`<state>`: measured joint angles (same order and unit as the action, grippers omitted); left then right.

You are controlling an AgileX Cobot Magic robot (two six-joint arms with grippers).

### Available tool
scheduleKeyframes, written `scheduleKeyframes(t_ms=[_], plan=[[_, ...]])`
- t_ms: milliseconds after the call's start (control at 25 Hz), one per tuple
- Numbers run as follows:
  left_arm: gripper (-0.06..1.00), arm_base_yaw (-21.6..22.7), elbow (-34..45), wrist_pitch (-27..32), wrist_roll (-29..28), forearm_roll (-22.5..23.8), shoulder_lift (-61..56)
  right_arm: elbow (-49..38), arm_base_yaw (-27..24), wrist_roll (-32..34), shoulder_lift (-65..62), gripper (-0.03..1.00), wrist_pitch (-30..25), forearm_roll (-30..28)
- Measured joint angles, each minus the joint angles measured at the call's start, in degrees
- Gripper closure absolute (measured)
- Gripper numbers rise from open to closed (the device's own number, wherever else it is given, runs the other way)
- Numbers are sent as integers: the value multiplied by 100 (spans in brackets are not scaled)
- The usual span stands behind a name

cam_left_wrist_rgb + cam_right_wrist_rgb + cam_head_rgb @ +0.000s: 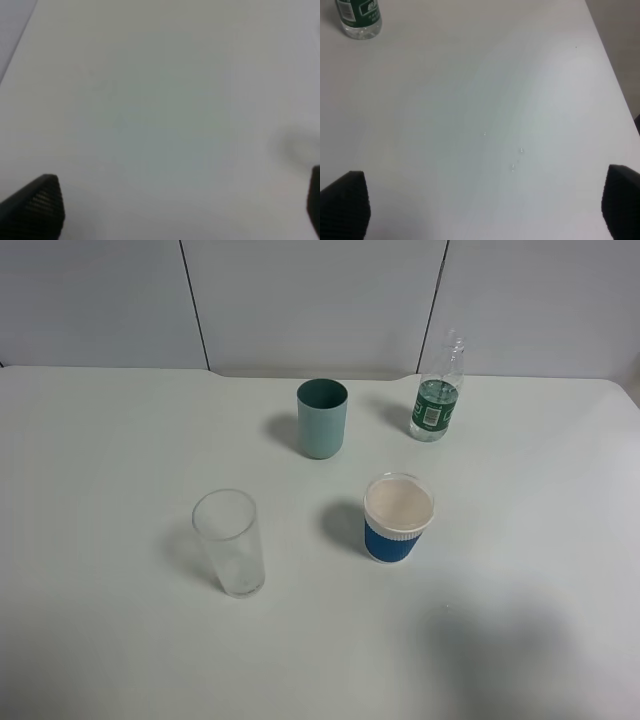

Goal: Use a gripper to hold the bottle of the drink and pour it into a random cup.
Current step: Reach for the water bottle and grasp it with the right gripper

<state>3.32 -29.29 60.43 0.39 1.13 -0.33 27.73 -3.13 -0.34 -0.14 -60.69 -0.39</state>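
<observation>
the right gripper (482,202) sat nearest the lens, its two dark fingertips far apart at the edges of the right wrist view and holding nothing; the left gripper (175,205) was likewise spread wide over bare table (100,490), empty. neither arm showed in the high view, so the step in hand looked to be the first reach for the bottle of the drink (437,390). taking the paper cup with the blue sleeve (399,518) as the mark, the bottle stood upright beyond it and a little to its right, well apart from it, near the table's far edge; a green cup (322,418) stood beyond the paper cup to its left, and a clear glass (230,542) lay off to its left and slightly nearer. the right arm seemed the better choice, since its wrist view already caught the bottle's base (360,17). it would do well to come in level, keep the jaws wide until they straddle the label band, and close on the body rather than the narrow neck, gently, because thin plastic would likely buckle. the bottle was small, clear and ribbed low down, with a dark green label and a slim neck; whether a cap was on could not be told. a few droplets (515,160) dotted the table.
</observation>
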Motion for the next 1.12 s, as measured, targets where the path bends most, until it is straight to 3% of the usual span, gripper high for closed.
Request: scheduleKeyframes(t_ms=[640, 1120], plan=[[-4, 0, 0, 0, 5, 0, 0, 87, 0, -157, 155, 5, 25, 208], [-4, 0, 0, 0, 5, 0, 0, 1168, 0, -308, 2642, 5, 1111, 414]])
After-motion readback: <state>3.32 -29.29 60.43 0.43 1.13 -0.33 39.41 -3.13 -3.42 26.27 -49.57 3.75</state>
